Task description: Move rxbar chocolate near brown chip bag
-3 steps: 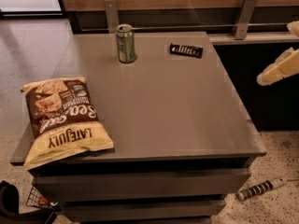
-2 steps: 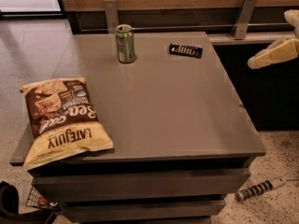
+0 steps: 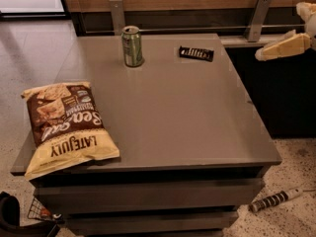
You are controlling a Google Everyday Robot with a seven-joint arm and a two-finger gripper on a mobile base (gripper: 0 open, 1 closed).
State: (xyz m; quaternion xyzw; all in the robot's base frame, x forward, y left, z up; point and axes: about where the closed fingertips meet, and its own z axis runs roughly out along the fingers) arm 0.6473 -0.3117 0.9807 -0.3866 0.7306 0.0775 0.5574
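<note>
The rxbar chocolate [image 3: 196, 53] is a small flat black bar lying at the far right of the grey table top [image 3: 177, 112]. The brown chip bag [image 3: 66, 125] lies flat at the table's front left corner, its pale yellow end toward the front edge. My gripper [image 3: 292, 31] hangs in the air off the table's right side, to the right of the bar and apart from it. Its two cream fingers [image 3: 282, 46] stand spread apart and hold nothing.
A green soda can [image 3: 132, 46] stands upright at the far middle, left of the bar. Two metal posts [image 3: 116, 15] rise behind the table. A striped tool [image 3: 274, 200] lies on the floor at the front right. A dark cabinet sits under the gripper.
The gripper has moved up and a little left, nearer the table's far right corner. The bar, can and bag have not moved.
</note>
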